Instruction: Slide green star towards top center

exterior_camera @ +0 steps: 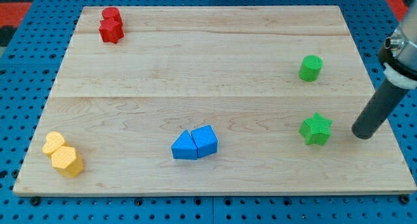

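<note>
The green star point(316, 129) lies on the wooden board point(215, 68) at the view's lower right. My tip point(362, 134) rests on the board just to the star's right, a short gap apart from it. The dark rod rises from there toward the view's upper right. A green cylinder point(311, 68) stands above the star, toward the view's top.
Two red blocks point(111, 25) touch each other at the view's top left. Two blue blocks point(195, 144) sit side by side at the bottom centre. Two yellow blocks point(63, 154), one a hexagon, sit at the bottom left. The board's right edge is close to my tip.
</note>
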Robot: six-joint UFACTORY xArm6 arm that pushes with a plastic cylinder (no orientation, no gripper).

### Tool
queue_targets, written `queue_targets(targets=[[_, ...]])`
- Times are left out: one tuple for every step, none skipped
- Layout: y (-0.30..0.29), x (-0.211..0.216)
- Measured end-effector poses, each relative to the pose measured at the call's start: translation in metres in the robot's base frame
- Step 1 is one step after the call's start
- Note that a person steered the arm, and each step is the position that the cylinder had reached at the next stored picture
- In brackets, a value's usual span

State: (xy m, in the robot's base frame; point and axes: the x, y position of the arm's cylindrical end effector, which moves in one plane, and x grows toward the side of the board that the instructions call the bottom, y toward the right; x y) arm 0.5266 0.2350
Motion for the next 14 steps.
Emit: queue_targets(targets=[[-0.052,-0.006],[-0.148,-0.037],[-0.095,-0.010],[-0.134,0.003],[-0.207,-0.024],[-0.264,-0.070],[-0.262,-0.102],[-0.252,-0.056],[-0.289,-0.076],[-0.305,-0.117],[-0.297,-0.103],[-0.324,-0.079],[-0.352,-0.143],[-0.313,-0.160]])
